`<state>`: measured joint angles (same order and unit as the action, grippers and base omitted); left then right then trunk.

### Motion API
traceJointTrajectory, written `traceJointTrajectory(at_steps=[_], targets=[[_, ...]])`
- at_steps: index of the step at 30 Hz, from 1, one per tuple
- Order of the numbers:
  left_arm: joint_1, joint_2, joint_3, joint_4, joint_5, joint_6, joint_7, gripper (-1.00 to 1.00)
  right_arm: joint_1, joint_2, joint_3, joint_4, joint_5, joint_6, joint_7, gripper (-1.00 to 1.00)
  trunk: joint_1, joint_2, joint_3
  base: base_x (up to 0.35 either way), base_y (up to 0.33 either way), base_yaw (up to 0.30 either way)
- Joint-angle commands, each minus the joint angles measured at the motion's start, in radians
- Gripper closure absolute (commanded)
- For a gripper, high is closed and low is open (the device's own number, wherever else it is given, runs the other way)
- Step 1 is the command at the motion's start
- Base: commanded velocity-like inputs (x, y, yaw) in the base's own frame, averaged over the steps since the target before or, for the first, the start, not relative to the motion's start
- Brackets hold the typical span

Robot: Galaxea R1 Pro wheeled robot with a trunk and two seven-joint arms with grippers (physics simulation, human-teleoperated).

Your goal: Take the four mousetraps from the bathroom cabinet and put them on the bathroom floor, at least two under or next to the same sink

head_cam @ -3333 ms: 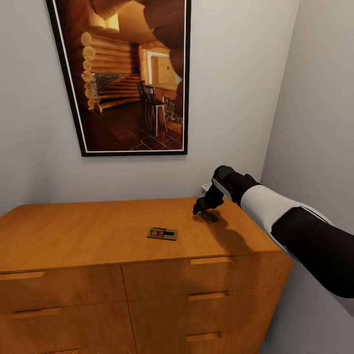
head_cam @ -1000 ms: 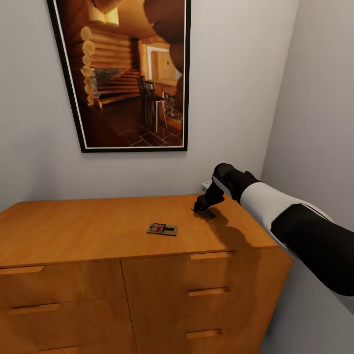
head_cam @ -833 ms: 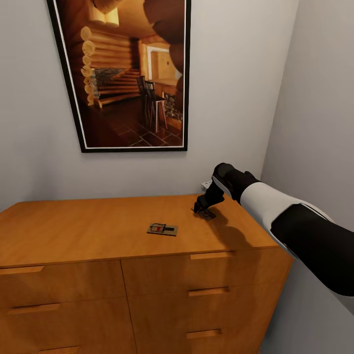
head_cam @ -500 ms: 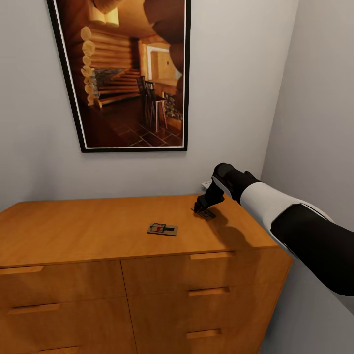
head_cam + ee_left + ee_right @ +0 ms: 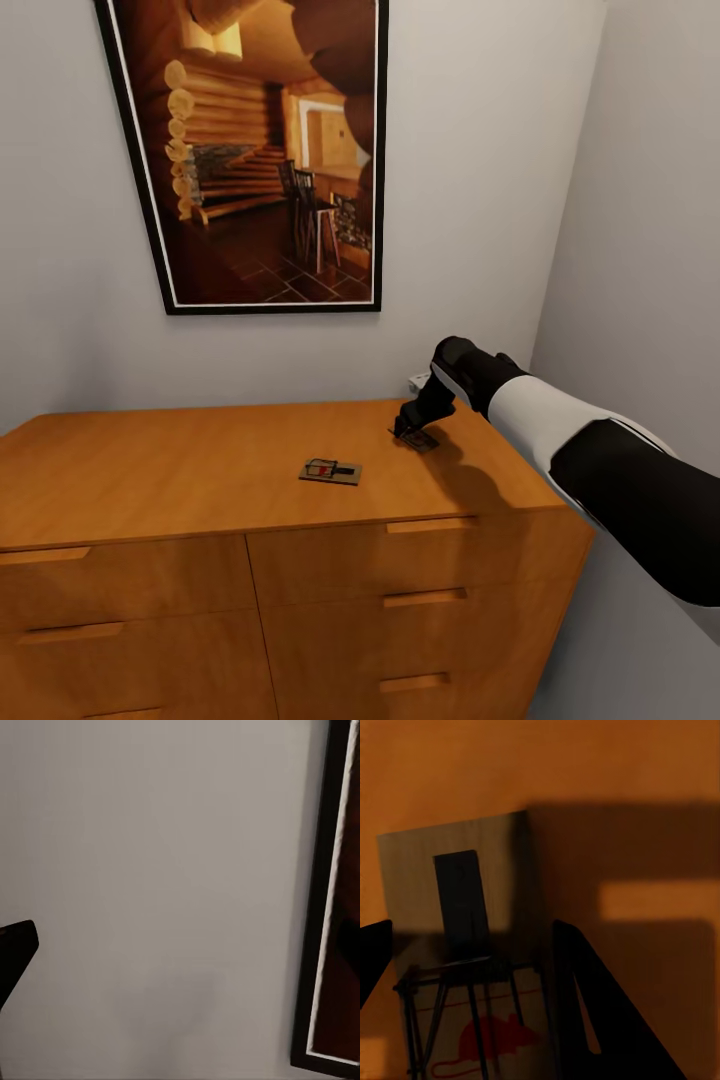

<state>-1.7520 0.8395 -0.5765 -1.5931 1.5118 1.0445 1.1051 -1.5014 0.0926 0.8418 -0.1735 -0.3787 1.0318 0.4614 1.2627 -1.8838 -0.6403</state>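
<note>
Two mousetraps lie on the orange-brown cabinet (image 5: 150,480). One mousetrap (image 5: 331,471), a tan board with a red mark, lies free near the middle of the top. The other mousetrap (image 5: 415,437) is at the back right, under my right gripper (image 5: 408,429), which reaches down onto it. In the right wrist view this trap (image 5: 457,937) fills the space between the two dark fingers (image 5: 600,1020), which sit against its two sides; the gripper (image 5: 472,926) is shut on it. One dark finger (image 5: 15,952) of my left gripper shows against a bare wall, with nothing held.
A dark-framed log-cabin picture (image 5: 260,150) hangs on the wall above the cabinet. A grey side wall (image 5: 650,250) stands close on the right, beside my right arm. Drawer fronts with bar handles (image 5: 430,523) face me. A small white wall fitting (image 5: 420,380) sits behind the gripper.
The trap under my right gripper has shifted slightly left, toward the fingers. The right arm has hardly moved. The free trap stays put; the view has drifted a little.
</note>
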Motion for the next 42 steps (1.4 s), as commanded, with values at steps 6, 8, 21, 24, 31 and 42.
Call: traceJointTrajectory(at_steps=[6,8,21,24,31,42], targets=[[-0.003,0.001,-0.003,-0.001,0.008,0.003,0.01,-1.0,0.004,0.0,0.007,0.0,-0.028,0.008,0.0,1.0,-0.023,0.042,0.017,0.0,0.0,0.0],[-0.003,0.001,-0.003,-0.001,0.008,0.003,0.01,-1.0,0.004,0.0,0.007,0.0,-0.028,0.008,0.0,1.0,-0.031,0.056,0.024,0.0,0.0,0.0],[-0.003,-0.002,-0.003,-0.001,0.008,0.003,0.01,-1.0,0.006,0.0,0.007,0.0,-0.028,0.009,0.0,1.0,-0.046,0.084,0.036,0.0,0.0,0.0],[-0.003,-0.002,-0.003,-0.001,0.008,0.003,0.01,-1.0,0.006,-0.001,0.007,0.0,-0.029,0.009,0.0,1.0,-0.046,0.084,0.036,0.0,0.0,0.0],[-0.003,-0.002,-0.004,-0.001,0.008,0.003,0.01,-1.0,0.006,0.0,0.007,0.0,-0.029,0.009,0.0,1.0,-0.061,0.112,0.049,0.0,0.0,0.0],[-0.003,-0.002,-0.003,-0.001,0.008,0.003,0.01,-1.0,0.006,0.0,0.007,0.0,-0.029,0.008,0.0,1.0,-0.061,0.112,0.049,0.0,0.0,0.0]])
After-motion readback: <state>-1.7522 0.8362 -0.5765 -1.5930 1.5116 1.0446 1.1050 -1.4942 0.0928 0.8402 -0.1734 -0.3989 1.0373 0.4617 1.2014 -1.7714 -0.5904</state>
